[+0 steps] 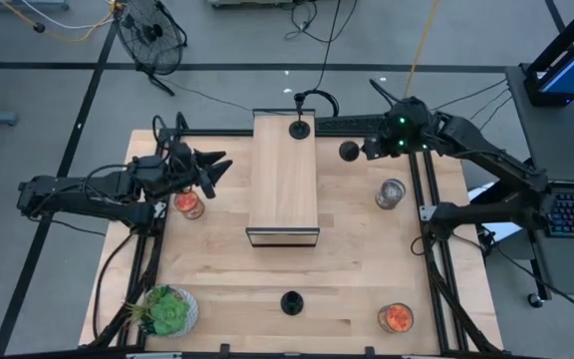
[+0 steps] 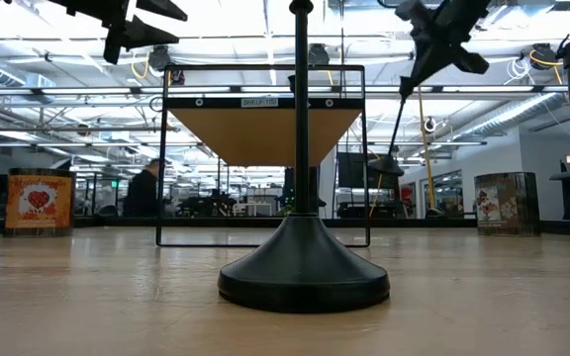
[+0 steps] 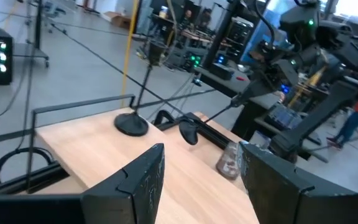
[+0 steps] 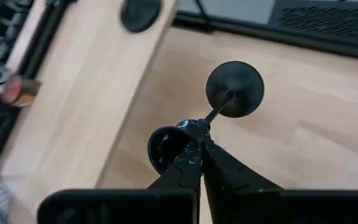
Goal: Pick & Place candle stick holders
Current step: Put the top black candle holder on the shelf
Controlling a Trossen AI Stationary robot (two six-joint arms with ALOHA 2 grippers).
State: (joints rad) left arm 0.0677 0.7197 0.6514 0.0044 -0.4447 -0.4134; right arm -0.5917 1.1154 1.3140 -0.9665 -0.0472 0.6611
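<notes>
- Clamped jaws of the right gripper hold the thin stem of one candle stick holder, whose round base hangs beyond the fingertips, lifted off the table
- Its long axis runs from the jaws out to the base, tilted rather than upright; in the high view this held holder sits just beside the far right corner of the wooden shelf
- Half open and empty, the left gripper hovers off the shelf's left side, above a glass jar
- A second holder stands upright on the far end of the shelf top; a third holder stands alone on the table near the front edge, well apart from both arms
- Judging by this, the shelf top lies to the left of the held piece, with bare wood in front of the holder already there; the stem needs turning upright before setting down
- Risk: the shelf's right edge and that standing holder are close
</notes>
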